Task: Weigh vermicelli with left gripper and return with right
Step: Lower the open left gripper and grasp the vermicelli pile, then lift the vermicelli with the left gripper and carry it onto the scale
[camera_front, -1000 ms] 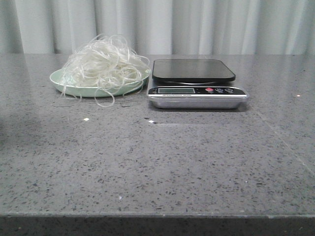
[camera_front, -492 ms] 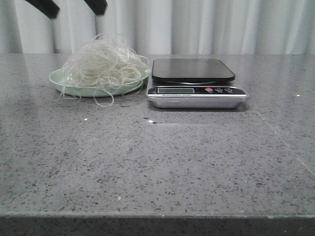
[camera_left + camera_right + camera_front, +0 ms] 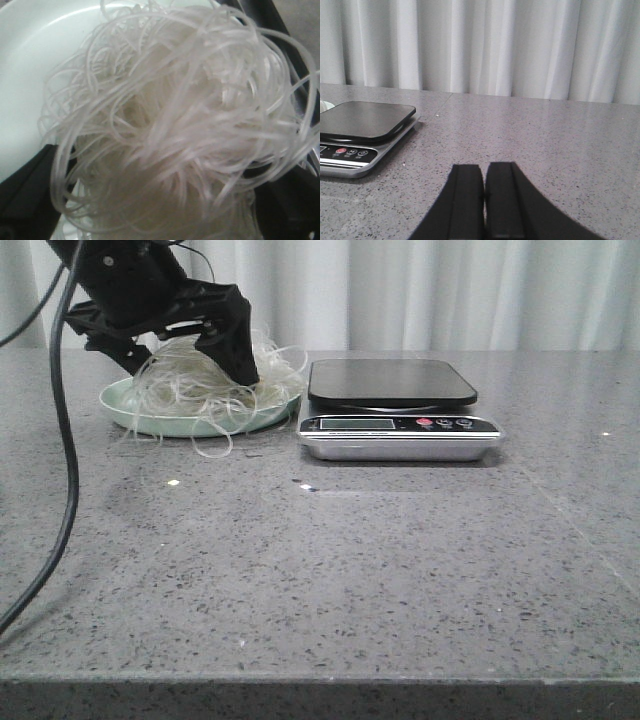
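Note:
The vermicelli [image 3: 205, 392], a loose tangle of translucent whitish strands, lies heaped on the pale mint-green plate [image 3: 160, 424] at the back left of the table. My left gripper [image 3: 190, 372] has come down on the heap. It is open, with one black finger on each side of the tangle. In the left wrist view the vermicelli [image 3: 170, 125] fills the picture over the plate [image 3: 30, 60], and the black fingers [image 3: 25, 200] stand wide apart at its edges. My right gripper [image 3: 484, 167] is shut and empty, low over the table to the right of the scale.
A digital kitchen scale [image 3: 392, 383] with a black platform and a silver base stands just right of the plate; it also shows in the right wrist view [image 3: 365, 120]. The left arm's black cable [image 3: 62, 440] hangs down at the left. Grey curtains close off the back.
My left gripper came into view from above and dropped onto the vermicelli, its open fingers now straddling the heap. The vermicelli, plate and scale have stayed in place.

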Controlling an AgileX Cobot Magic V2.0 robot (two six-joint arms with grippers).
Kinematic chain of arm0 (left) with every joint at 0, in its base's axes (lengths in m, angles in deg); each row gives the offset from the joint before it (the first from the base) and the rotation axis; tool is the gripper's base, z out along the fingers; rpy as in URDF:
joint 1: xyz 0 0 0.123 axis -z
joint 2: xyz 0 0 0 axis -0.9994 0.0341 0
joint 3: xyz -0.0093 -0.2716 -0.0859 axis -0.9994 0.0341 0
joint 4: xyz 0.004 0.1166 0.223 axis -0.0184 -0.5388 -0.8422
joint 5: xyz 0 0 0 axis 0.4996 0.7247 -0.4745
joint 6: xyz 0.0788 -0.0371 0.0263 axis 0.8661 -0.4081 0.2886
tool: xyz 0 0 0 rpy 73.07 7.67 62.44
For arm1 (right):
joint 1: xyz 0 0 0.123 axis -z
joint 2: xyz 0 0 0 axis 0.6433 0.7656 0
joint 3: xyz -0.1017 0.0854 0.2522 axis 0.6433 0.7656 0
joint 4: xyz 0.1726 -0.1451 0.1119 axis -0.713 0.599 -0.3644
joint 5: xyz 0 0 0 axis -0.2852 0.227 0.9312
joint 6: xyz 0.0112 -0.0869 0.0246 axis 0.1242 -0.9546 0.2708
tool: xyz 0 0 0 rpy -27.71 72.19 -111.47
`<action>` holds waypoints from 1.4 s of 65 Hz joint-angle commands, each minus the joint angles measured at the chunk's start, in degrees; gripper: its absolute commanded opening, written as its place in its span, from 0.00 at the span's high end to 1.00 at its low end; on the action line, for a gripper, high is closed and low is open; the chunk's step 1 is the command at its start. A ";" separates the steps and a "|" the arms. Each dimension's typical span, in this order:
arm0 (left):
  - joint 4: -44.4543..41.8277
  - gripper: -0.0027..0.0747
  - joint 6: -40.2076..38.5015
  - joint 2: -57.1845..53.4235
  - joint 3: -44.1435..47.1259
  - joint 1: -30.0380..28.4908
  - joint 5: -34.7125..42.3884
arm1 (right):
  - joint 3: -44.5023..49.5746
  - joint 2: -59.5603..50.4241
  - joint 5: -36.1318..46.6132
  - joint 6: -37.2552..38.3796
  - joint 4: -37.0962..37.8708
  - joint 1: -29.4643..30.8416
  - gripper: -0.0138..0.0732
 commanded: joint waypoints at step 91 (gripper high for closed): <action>-2.06 0.34 1.14 -0.70 -28.56 12.93 -4.13 | -0.41 -0.99 4.37 0.01 0.70 0.45 0.63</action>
